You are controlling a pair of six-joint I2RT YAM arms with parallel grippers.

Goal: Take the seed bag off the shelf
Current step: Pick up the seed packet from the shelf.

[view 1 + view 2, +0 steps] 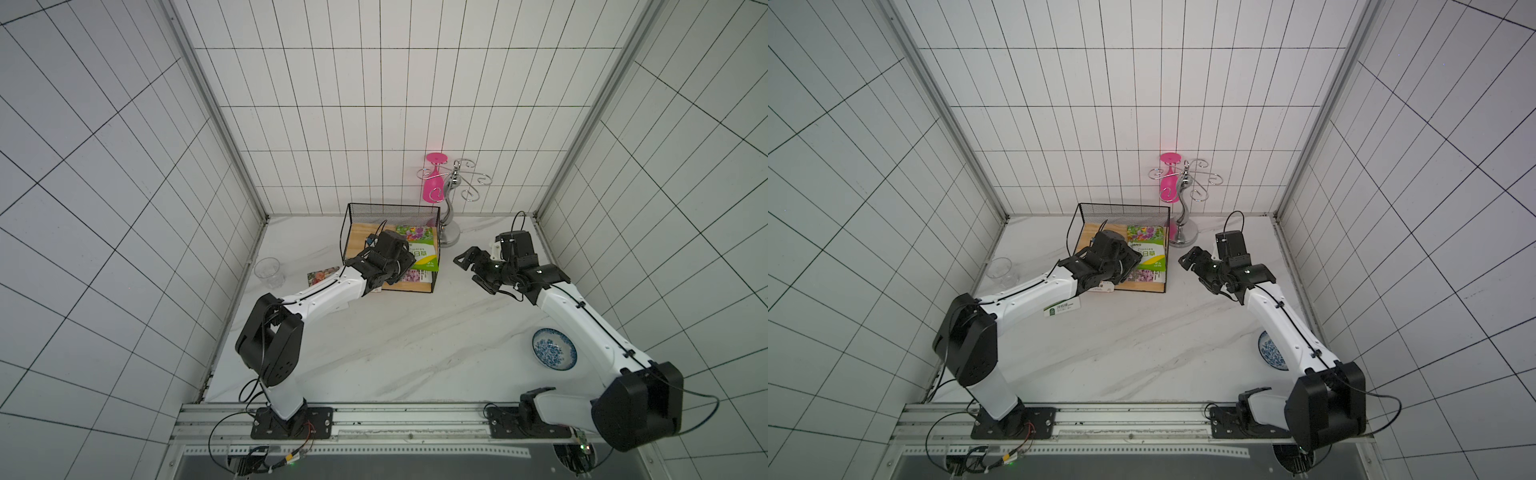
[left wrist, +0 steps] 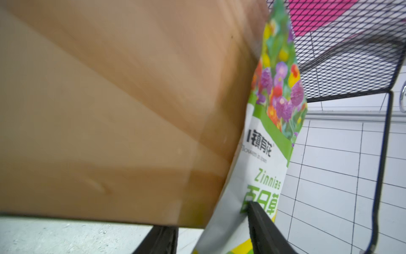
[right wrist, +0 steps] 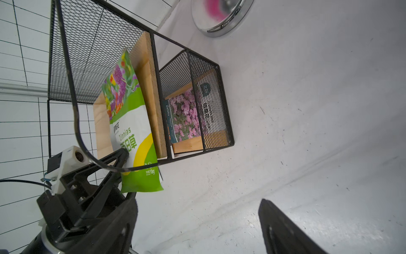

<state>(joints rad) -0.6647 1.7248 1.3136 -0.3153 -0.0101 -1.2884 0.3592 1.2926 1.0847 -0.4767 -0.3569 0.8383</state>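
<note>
The shelf stands at the back of the marble table. On its top wooden board lies the green and white seed bag, its lower end hanging over the front edge. My left gripper straddles that end, partly closed. One finger presses the printed face. The other finger sits below the board, tip hidden, with a gap to the bag. My right gripper hovers open right of the shelf, holding nothing.
A second packet with pink flowers lies in the shelf's lower tier. More packets lie on the table under my left arm. A clear glass stands left, a blue-patterned bowl right, a silver stand with a pink glass behind.
</note>
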